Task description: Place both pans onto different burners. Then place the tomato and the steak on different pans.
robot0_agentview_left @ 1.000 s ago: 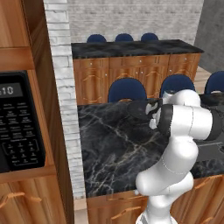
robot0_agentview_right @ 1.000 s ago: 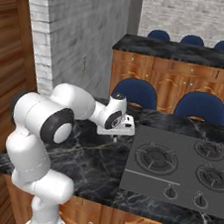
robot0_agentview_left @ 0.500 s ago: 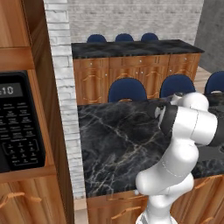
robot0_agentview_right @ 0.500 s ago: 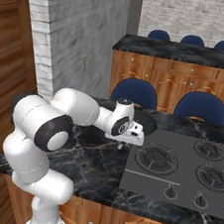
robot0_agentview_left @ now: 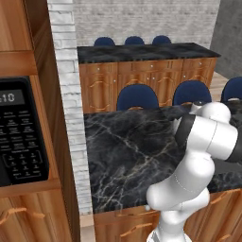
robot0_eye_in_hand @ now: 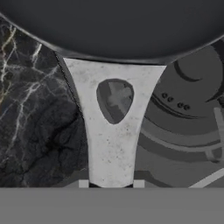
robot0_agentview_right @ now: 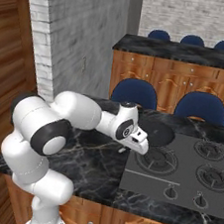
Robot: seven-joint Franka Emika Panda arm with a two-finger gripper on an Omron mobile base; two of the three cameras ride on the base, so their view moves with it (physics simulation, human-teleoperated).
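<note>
- One pan point(robot0_eye_in_hand: 122, 26) hung in front of the gripper point(robot0_eye_in_hand: 110, 183), its dark round bowl at the top of the hand view and its pale handle point(robot0_eye_in_hand: 114, 131) running down between the fingertips.
- Fingers were closed on that handle.
- From the right base view, the pan point(robot0_agentview_right: 156, 132) sat over the counter point(robot0_agentview_right: 92, 166) at the cooktop's point(robot0_agentview_right: 174, 182) far left corner, partly above a burner point(robot0_agentview_right: 157, 159).
- Gripper point(robot0_agentview_right: 139, 143) reached toward it from the left.
</note>
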